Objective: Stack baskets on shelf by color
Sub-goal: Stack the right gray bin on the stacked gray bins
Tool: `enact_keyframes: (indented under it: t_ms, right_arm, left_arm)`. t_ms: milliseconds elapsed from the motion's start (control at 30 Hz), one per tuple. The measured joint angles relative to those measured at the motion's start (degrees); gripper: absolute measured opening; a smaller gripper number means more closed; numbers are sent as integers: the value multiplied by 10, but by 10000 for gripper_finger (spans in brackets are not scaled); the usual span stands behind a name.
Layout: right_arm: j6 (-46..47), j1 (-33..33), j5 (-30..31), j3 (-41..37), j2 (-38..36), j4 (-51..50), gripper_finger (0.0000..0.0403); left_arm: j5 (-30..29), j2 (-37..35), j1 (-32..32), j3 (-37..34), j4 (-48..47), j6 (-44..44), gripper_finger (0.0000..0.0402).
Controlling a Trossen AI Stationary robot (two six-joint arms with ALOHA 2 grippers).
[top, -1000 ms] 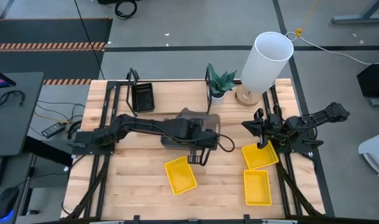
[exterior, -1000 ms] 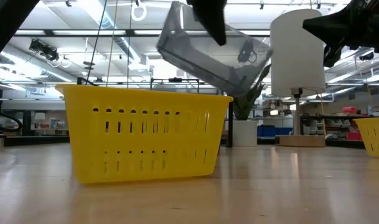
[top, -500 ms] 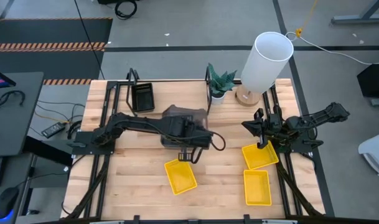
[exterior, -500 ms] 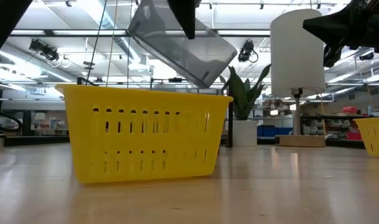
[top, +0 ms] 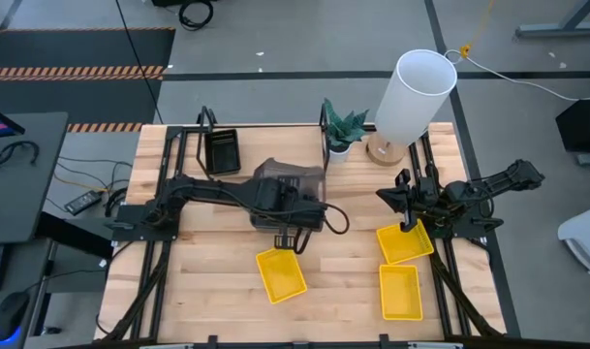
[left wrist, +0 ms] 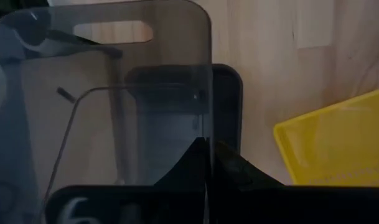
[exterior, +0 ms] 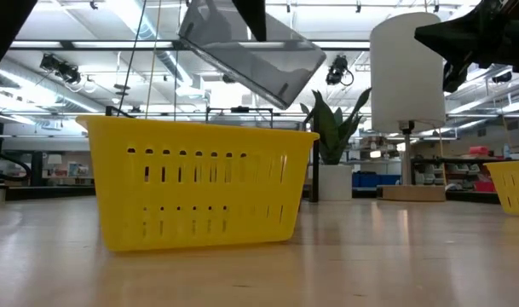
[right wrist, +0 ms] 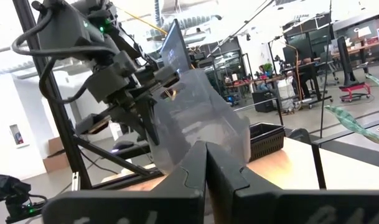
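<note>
Right now your left gripper [top: 293, 236] is pinched tight on the rim of a smoky dark grey translucent plastic basket [top: 287, 189], carrying it tilted and clear of the wooden tabletop [top: 207, 281]. The low view shows why it hangs at that slant: the grip is on one wall only, so the free side droops above the bright yellow slotted plastic basket [exterior: 197, 184] standing in the foreground. From the left wrist view you can see a second dark basket [left wrist: 223, 118] lying on the wood directly beneath the held one, which suggests you are lining it up to nest grey onto grey.

The low light-wood shelf in its thin black metal frame [top: 265, 145] runs along the far side of the table, and only a black perforated basket [top: 221, 151] sits at its left end so far. Two more bright yellow baskets [top: 403, 242] [top: 400, 291] lie near your right arm, just beside each other.

Your right gripper [top: 408, 226] is closed on nothing, hovering over bare tabletop behind the yellow baskets, parked while the left arm works.

Judging by this, most of the sorting remains.
</note>
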Motion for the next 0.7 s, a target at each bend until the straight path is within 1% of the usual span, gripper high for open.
enact_keyframes:
  t_ms: [200, 433, 700]
  right_arm:
    - [0, 0, 0, 0, 0, 0, 12]
    - [0, 0, 0, 0, 0, 0, 12]
    - [0, 0, 0, 0, 0, 0, 12]
  left_arm:
    - [-2, 0, -6, 0, 3, 18, 9]
    - [-29, -15, -15, 0, 11, 31, 9]
    - [-33, -71, -1, 0, 23, 35, 9]
